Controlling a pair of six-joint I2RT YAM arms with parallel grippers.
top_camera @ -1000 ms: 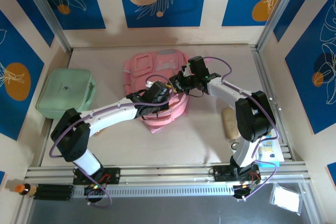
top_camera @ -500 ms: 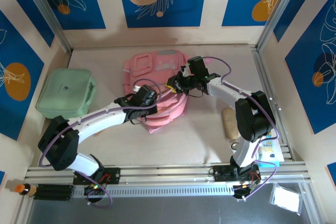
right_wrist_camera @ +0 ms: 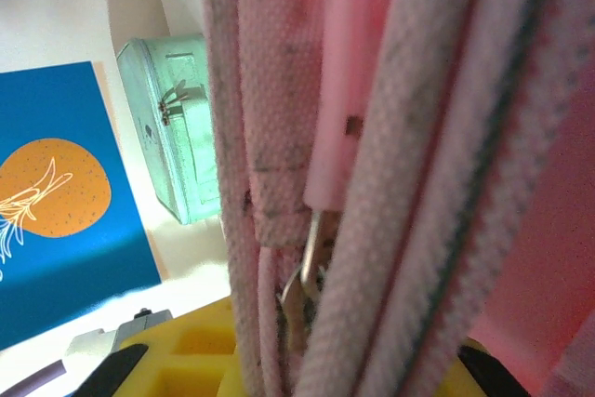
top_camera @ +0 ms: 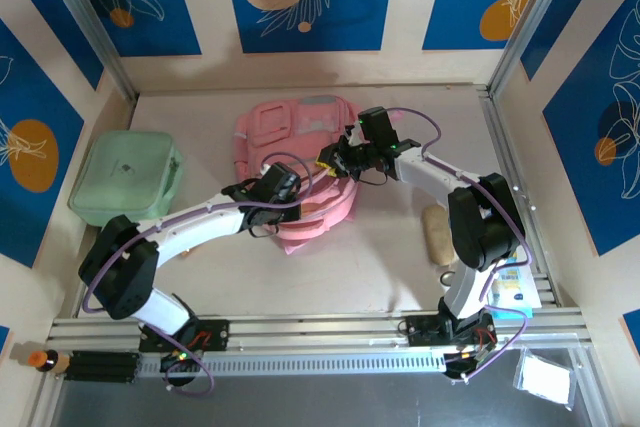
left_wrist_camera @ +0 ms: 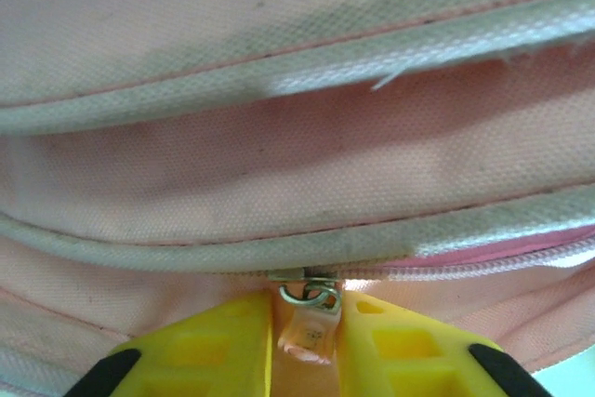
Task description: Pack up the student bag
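As the right gripper (right_wrist_camera: 311,364) pinches the student bag (top_camera: 290,127), its zip pull (left_wrist_camera: 310,324) sits between the left gripper (left_wrist_camera: 307,352)'s fingers (left_wrist_camera: 214,346), squeezed or loose I cannot tell. The bag's inside is hidden.

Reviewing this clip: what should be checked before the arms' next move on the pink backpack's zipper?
1. The zipper pull sits between the left gripper's fingers: ok.
2. The left gripper is firmly clamped on that pull: cannot tell.
3. The right gripper is holding the backpack's edge: ok.
4. The zipper is open enough for packing: cannot tell.
5. The green case lies apart from both arms: ok.
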